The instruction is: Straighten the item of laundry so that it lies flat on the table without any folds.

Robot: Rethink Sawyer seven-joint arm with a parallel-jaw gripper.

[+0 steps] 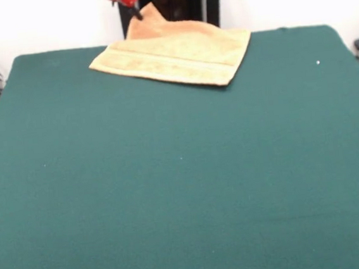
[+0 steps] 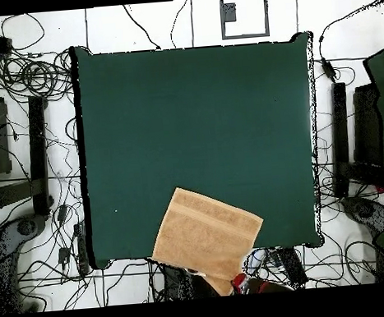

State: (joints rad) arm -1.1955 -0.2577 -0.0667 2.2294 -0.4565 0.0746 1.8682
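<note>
Towel (image 1: 175, 60): orange-tan terry, at far edge of table, slightly left of centre in front view; near most of cloth is bare green.
Table (image 1: 172, 186): dark green cover, much bigger than towel; a few pale specks on it, one near right side.
Towel, near part: lies flat on table w/ near corner pointing right-front; ribbed band runs along the near edge, 2nd line parallel behind it.
Towel, far part: far-left corner is raised into a peak, lifted off the surface; folds run down from peak into the flat part.
Overhead check: towel (image 2: 206, 236) sits turned like a diamond, one end hanging past table edge (image 2: 285, 247) toward robot side; cables on floor all round the table.
Arm pose: only the red/black end shows, coming down at top edge of front view, tilted, tip pointing down-right.
Gripper (image 1: 136, 11): right at the raised corner, touching the peak; fingers are closed, pinching cloth.
Gripper, overhead (image 2: 238, 282): red part beside towel's overhanging end, off the table.
</note>
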